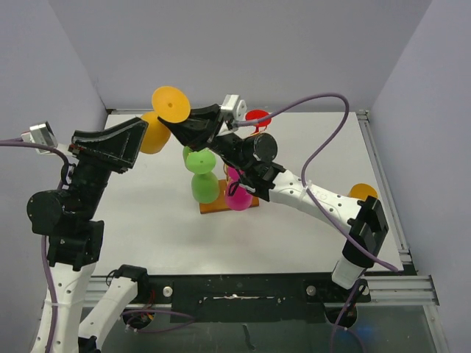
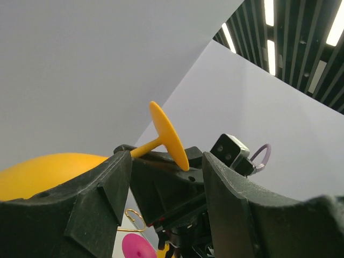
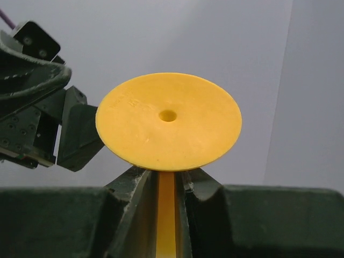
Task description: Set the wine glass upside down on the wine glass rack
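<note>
My right gripper (image 1: 179,122) is shut on the stem of a yellow wine glass (image 1: 170,105) and holds it high above the table, left of the rack. The round foot (image 3: 168,121) points up and away, with the stem (image 3: 166,215) pinched between the fingers. The bowl (image 1: 153,134) lies toward my left gripper (image 1: 138,143), which is open, with the bowl (image 2: 43,172) just beside its left finger (image 2: 97,199). The wine glass rack stands on its wooden base (image 1: 212,208). A gold scroll arm (image 2: 131,217) shows in the left wrist view.
A green glass (image 1: 202,176) and a pink glass (image 1: 239,195) hang on the rack. A red glass (image 1: 257,116) is behind the right arm. Another orange glass (image 1: 363,193) lies at the table's right side. White walls enclose the table.
</note>
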`<state>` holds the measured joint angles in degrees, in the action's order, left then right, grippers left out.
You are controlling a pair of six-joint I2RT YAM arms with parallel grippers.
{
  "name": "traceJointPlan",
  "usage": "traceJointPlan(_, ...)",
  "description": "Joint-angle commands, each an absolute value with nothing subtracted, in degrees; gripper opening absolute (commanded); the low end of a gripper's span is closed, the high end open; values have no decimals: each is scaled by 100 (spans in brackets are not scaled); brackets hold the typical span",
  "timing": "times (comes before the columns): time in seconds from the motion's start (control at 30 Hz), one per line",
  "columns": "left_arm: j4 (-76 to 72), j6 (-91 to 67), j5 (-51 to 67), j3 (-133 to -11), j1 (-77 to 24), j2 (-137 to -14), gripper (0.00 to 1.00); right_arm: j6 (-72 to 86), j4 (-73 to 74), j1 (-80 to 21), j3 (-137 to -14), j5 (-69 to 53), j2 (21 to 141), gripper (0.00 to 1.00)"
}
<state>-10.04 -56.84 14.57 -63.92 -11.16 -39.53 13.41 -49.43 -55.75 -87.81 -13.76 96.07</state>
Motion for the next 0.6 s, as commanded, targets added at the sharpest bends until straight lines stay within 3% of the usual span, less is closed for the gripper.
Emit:
traceJointPlan(0.0, -995, -5692, 1622, -6722, -1123, -4031, 52, 318, -5335, -5699, -8842, -1809, 9655, 0)
traceJointPlan(0.23, -582, -5463, 1382, -6802, -1125, -4089, 45, -385, -5414, -5803, -8825, -2101, 9819, 0)
traceJointPlan(0.57, -60, -5405, 1218, -6911, -1121, -4049, 12, -754, -5787, -5811, -8772, -2118, 10012, 0)
